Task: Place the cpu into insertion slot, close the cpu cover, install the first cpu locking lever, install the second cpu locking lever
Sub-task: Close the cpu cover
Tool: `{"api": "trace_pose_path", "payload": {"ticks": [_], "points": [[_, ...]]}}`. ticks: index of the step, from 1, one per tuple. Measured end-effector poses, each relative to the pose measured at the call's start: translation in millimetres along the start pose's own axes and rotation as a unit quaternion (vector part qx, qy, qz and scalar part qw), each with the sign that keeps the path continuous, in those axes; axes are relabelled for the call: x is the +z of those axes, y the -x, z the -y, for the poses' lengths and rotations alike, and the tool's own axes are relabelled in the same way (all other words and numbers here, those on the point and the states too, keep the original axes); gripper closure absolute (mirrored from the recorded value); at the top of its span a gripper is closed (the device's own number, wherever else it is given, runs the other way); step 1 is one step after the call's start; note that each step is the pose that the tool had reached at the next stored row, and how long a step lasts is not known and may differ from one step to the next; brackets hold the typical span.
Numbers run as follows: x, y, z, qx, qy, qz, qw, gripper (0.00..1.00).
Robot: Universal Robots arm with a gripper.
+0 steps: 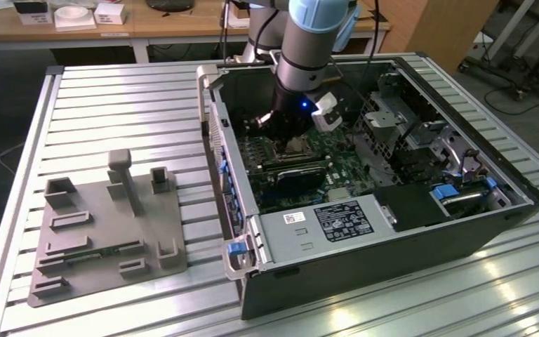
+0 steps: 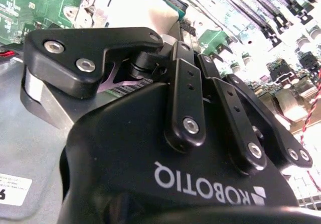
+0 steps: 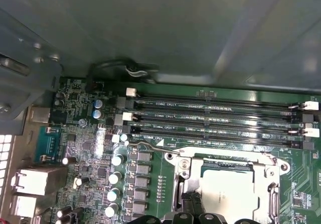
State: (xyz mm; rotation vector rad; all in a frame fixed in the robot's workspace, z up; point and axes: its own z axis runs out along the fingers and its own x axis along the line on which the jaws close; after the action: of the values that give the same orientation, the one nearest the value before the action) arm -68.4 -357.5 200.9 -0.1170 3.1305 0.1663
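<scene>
The cpu [image 3: 231, 193], a pale square chip, lies in the insertion slot [image 3: 176, 159] on the green board. The silver cpu cover [image 3: 269, 185] lies flat around it, the chip showing through its cut-out. A thin wire lever [image 3: 150, 144] runs along the socket's edge beside the memory slots. My gripper [image 3: 190, 207] is shut, its dark tips low at the socket's edge beside the chip. I cannot tell whether they touch the lever or the cover. In the exterior view the gripper [image 1: 290, 133] reaches down into the open computer case over the socket [image 1: 297, 147]. The second wrist view shows the gripper [image 2: 170, 53] from behind.
Long black memory slots [image 3: 215, 118] run beside the socket. A grey box with a white label [image 1: 335, 221] sits at the case's near end. The case wall [image 1: 215, 140] stands on the exterior view's left, with a grey fixture plate [image 1: 101, 225] beyond it on the table.
</scene>
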Motion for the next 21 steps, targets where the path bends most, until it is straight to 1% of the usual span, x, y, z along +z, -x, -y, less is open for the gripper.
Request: {"api": "trace_pose_path", "payload": {"ticks": [7, 12, 18, 21], "points": [[-1.8, 0.1, -0.4, -0.004, 0.0008, -0.0003, 1.0000, 0.90], [-1.7, 0.1, -1.5, -0.014, 0.0013, -0.0014, 0.9999, 0.90], [-0.7, 0.1, -2.3, -0.024, 0.0053, -0.0021, 0.9997, 0.90], [0.5, 0.2, -2.1, -0.024, 0.0057, -0.0020, 0.9997, 0.90]]}}
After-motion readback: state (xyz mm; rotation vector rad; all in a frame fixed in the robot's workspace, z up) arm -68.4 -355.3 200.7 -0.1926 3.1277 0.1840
